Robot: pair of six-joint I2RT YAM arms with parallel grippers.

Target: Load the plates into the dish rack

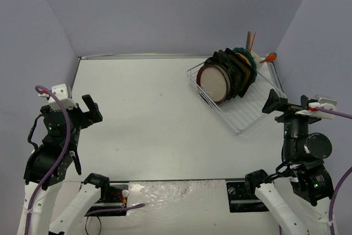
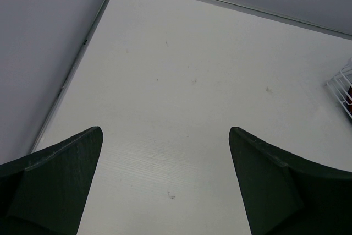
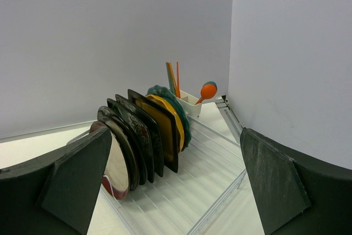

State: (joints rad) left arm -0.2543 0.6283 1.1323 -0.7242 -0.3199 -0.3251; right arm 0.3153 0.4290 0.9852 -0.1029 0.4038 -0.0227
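Note:
The white wire dish rack (image 1: 250, 115) sits at the table's far right. Several plates (image 1: 228, 75) stand on edge in a row in it: a cream-centred round one with a red-brown rim (image 1: 213, 81) in front, black ones behind, the teal scalloped one at the back. In the right wrist view the row (image 3: 144, 134) runs from the cream plate (image 3: 117, 171) to the teal plate (image 3: 175, 108). My left gripper (image 1: 92, 108) is open and empty at the left. My right gripper (image 1: 273, 102) is open and empty, just beside the rack's near right corner.
A white cutlery caddy (image 3: 188, 103) at the rack's far corner holds an orange spoon (image 3: 207, 92) and sticks. Grey walls close in the table on three sides. In the left wrist view a corner of the rack (image 2: 344, 89) shows at the right edge.

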